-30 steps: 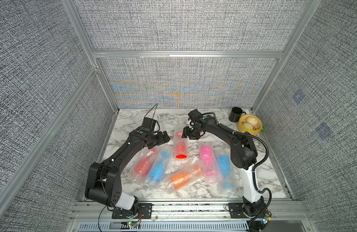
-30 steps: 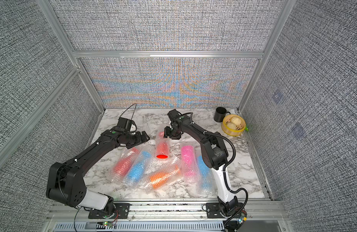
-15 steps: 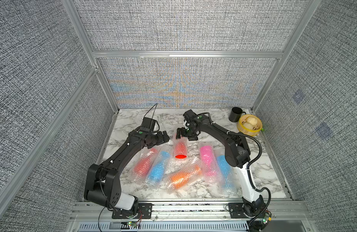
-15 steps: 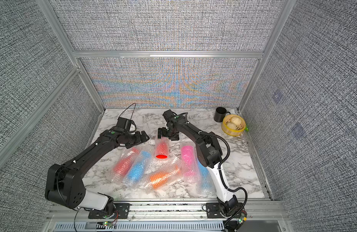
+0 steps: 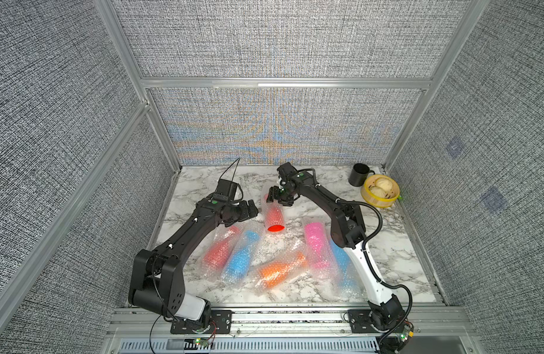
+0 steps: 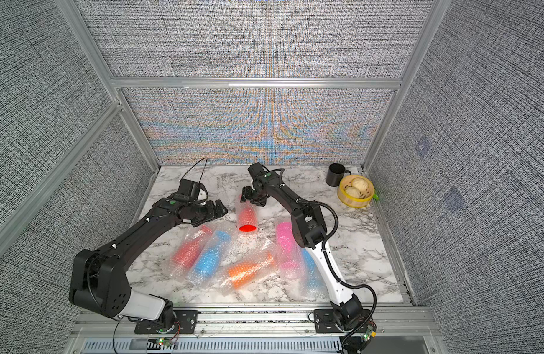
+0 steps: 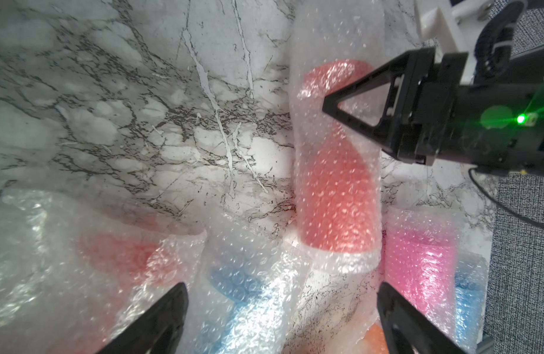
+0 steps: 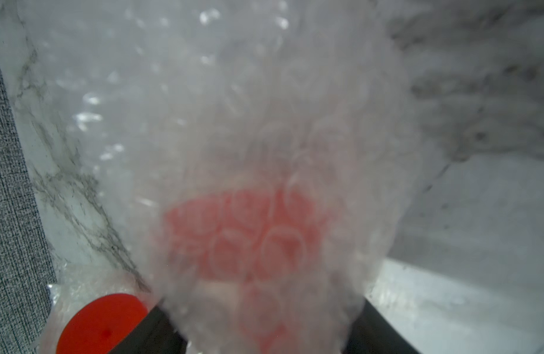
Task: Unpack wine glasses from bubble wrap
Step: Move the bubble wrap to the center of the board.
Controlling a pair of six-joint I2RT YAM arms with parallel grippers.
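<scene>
Marble table (image 5: pixel 396 254). Five wrapped goblets (image 5: pixel 272 271) lie fanned from 7 to 5 o'clock. A red goblet (image 5: pixel 274 216), inside its wrap (image 8: pixel 264 92), lies just past centre toward 12, mouth toward 6. Steamer (image 5: pixel 375 202) and mug (image 5: pixel 359 174) stand at 2 o'clock. The left end effector (image 5: pixel 254 211) hangs wide open, holding nothing, beside the red goblet at its 9 o'clock. The right end effector (image 5: pixel 278 200) straddles the wrapped foot end; whether it clamps cannot be told.

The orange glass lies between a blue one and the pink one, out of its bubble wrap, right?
No: the orange glass is inside its bubble wrap, as both top views show. It does lie between a blue glass and the pink glass.
</scene>
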